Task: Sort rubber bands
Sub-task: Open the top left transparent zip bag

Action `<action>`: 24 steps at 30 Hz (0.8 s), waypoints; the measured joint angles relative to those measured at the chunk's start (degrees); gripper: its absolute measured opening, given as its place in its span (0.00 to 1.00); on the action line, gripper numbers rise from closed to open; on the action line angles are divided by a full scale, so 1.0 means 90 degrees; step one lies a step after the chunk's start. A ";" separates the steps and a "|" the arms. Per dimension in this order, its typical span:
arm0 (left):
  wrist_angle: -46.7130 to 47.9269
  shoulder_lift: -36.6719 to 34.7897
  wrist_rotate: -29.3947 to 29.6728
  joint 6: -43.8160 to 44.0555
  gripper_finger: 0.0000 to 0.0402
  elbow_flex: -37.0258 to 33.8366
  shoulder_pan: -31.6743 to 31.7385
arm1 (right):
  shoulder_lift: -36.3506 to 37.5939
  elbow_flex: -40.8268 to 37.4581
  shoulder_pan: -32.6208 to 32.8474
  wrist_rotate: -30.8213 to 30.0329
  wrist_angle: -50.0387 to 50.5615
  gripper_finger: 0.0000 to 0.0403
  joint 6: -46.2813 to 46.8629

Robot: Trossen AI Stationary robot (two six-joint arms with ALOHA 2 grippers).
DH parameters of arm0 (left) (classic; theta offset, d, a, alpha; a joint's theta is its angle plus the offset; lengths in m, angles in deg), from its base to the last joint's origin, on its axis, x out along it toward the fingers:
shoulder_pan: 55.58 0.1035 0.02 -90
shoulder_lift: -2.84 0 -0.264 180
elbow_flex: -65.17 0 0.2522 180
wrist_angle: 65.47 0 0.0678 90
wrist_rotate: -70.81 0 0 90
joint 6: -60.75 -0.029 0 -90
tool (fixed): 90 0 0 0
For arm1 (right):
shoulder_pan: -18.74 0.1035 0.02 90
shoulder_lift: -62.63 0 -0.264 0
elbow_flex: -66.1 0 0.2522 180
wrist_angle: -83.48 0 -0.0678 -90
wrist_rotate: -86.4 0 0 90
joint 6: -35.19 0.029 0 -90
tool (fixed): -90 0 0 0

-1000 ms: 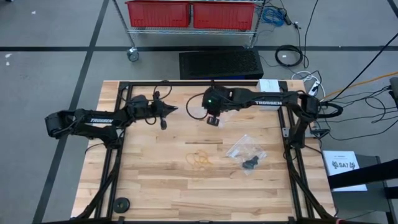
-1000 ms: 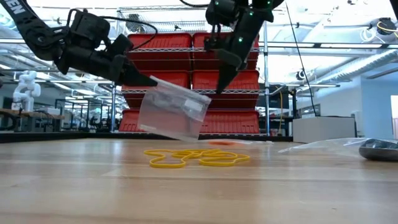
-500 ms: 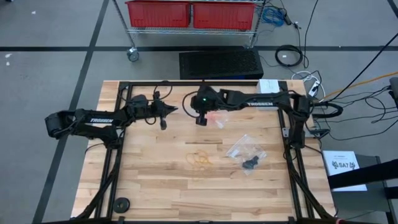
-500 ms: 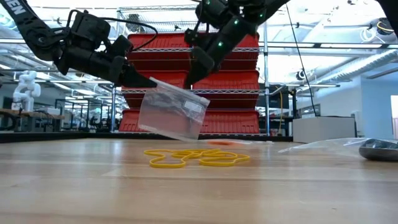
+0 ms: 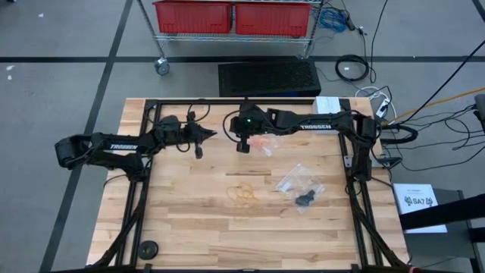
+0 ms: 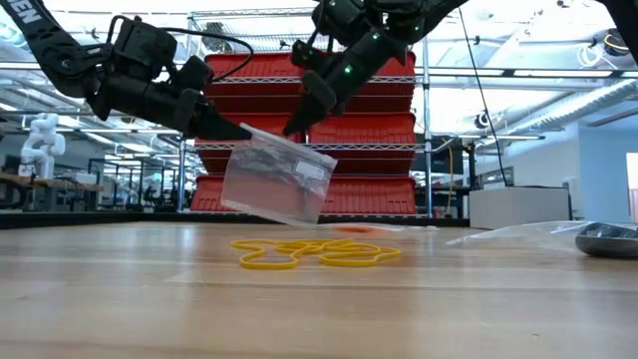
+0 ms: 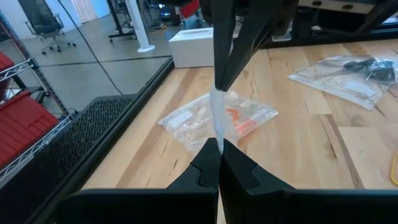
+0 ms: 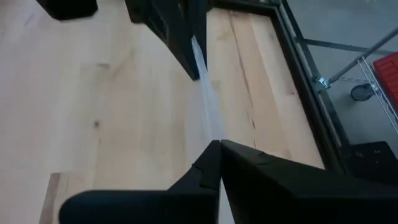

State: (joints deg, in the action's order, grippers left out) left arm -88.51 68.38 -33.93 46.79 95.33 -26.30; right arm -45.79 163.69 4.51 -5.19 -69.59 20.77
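Mid-step: opening a clear zip bag (image 6: pixel 277 179) held above the desk (image 5: pixel 197 220), ready for filling. Left hand (image 6: pixel 234 131) pinched tight on one top corner of the bag; right hand (image 6: pixel 291 127) clamped narrow on the opposite side of the same top edge, fingers closed down to the film, as both wrist views confirm with the thin plastic running from one pair of fingertips to the other. Bag hanging tilted between the two, near the far middle of the desk, with nothing inside.

Yellow rubber bands (image 6: pixel 317 253) lying loose in a small tangle on the bare wood, below and nearer than the bag, untouched. Orange rubber bands (image 7: pixel 239 122) already inside a second clear bag (image 7: pixel 214 118) flat on the desk under the right arm. Third bag (image 5: pixel 300 183) with black bands lying well apart toward the right side.

Judged next: drawing the two hands apart to spread the mouth, gently, since thin film may slip or tear; then freeing one hand to fetch the yellow loops, which are flat, tiny and likely awkward to pinch.
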 joint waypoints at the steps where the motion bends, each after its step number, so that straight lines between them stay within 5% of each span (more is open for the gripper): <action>1: 0.0000 0.0000 0.0000 0.0000 0.00 0.0000 0.0000 | 0.0000 0.0000 -0.0013 -0.0029 0.0024 0.00 -0.0018; 24: -0.0119 0.0000 0.0000 0.0051 0.00 0.0000 -0.0022 | -0.0297 -0.0002 0.0016 0.0381 -0.0275 0.00 0.0196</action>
State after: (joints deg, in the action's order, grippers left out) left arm -89.58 68.38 -33.93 47.26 95.33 -26.50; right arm -48.46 163.67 4.65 -1.76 -72.07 22.54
